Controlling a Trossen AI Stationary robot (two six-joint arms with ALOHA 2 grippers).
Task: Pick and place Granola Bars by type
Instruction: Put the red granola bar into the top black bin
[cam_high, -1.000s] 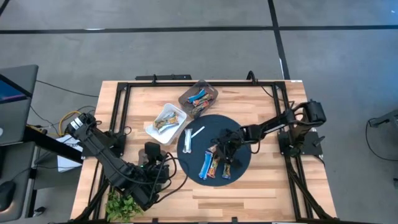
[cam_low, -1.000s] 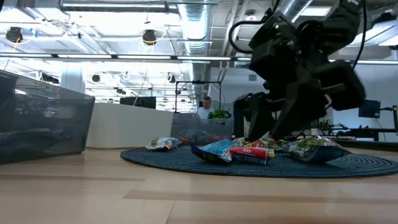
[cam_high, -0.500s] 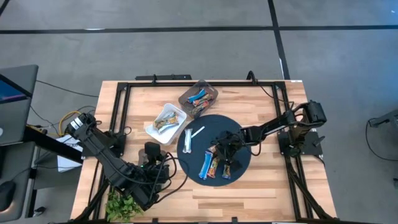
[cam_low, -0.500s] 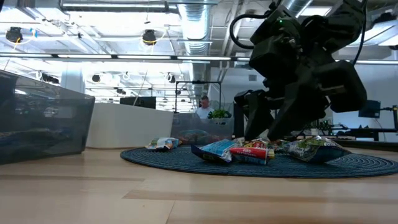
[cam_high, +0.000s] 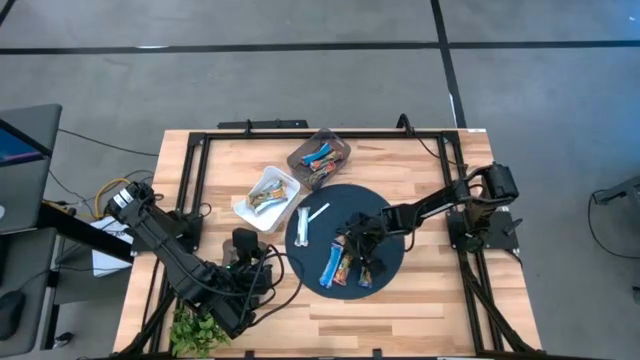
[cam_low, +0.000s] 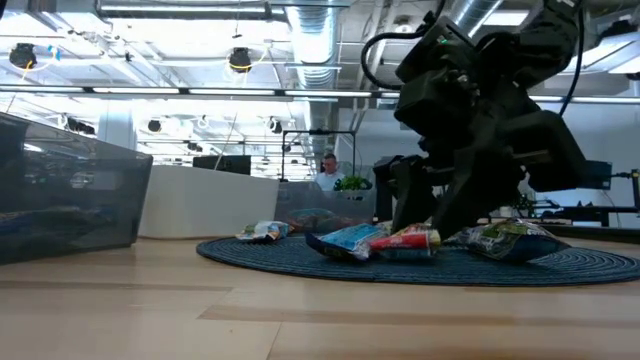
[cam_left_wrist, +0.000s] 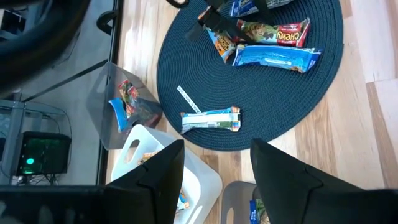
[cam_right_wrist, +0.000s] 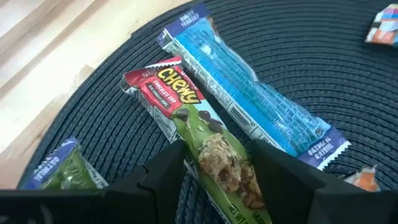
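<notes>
We see the right gripper (cam_high: 352, 252) low over the round dark mat (cam_high: 390, 215) in the middle of the wooden surface (cam_high: 420, 300), its jaws spread on either side of a red-and-green Chewy bar (cam_right_wrist: 205, 134). That bar lies flat on the mat, touching a long blue bar (cam_right_wrist: 245, 106) beside it, and a green-wrapped bar (cam_right_wrist: 59, 171) lies just on its other side. Toward the left of the mat, a white bar (cam_high: 302, 224) and a slim white strip (cam_high: 317, 213) lie apart from this cluster. Beyond the mat's far left edge, a white tray (cam_high: 266, 197) and a dark clear tray (cam_high: 320, 156) each hold a few bars. The left gripper (cam_left_wrist: 211, 180) waits near the front left of the surface, jaws spread and holding nothing.
</notes>
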